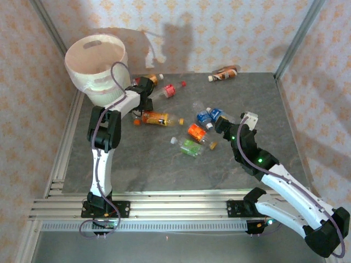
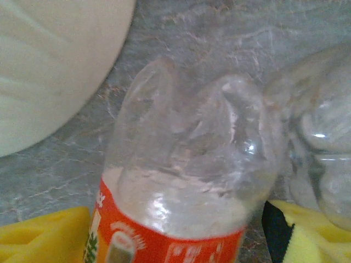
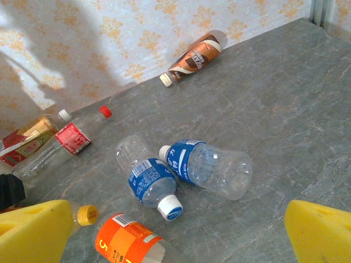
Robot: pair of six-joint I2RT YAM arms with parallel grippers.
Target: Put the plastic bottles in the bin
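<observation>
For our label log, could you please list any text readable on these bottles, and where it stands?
"5" or "S", white, on the orange-label bottle.
Too blurred to read: nearer blue-label bottle, farther blue-label bottle, red-label bottle, brown bottle, gold-label bottle, dented bottle.
</observation>
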